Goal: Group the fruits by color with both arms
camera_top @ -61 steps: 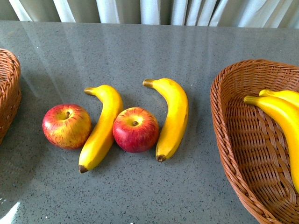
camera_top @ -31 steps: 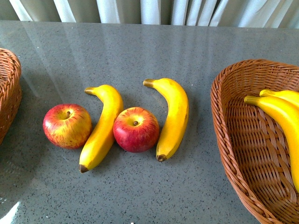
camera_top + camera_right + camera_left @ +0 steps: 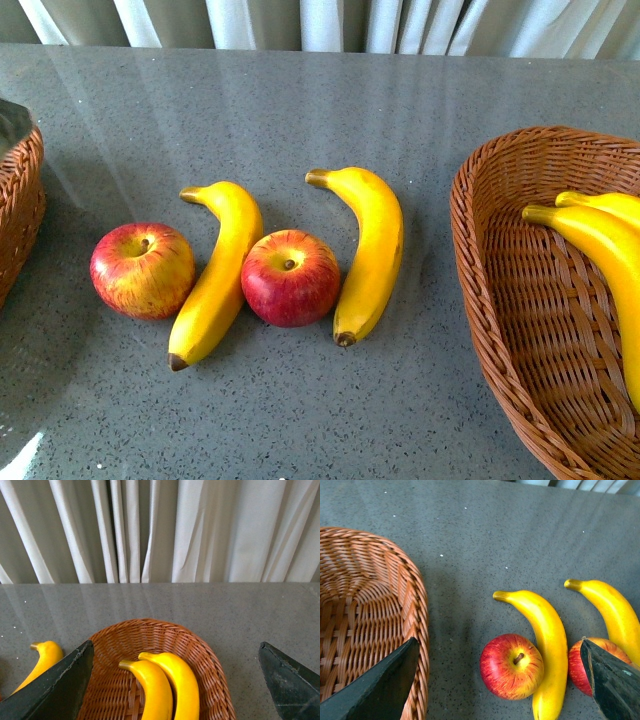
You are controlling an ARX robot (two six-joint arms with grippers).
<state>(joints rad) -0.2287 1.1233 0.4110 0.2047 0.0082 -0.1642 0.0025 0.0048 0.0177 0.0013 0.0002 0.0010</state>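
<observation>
Since half a second ago a dark shape (image 3: 10, 118) has edged in over the left basket (image 3: 22, 205) in the front view, while the fruit has stayed put. On the grey table (image 3: 300, 110) a yellow-streaked apple (image 3: 143, 270) lies just beside a glossy, brown-tipped banana (image 3: 218, 272); a deeper red apple (image 3: 290, 277) sits between it and a second banana (image 3: 368, 252); two more bananas (image 3: 600, 245) lie in the right basket (image 3: 480, 260). The left gripper (image 3: 497, 641) hangs with jaws wide apart over basket rim and fruit; the right gripper (image 3: 175, 643) gapes likewise above the right basket.
</observation>
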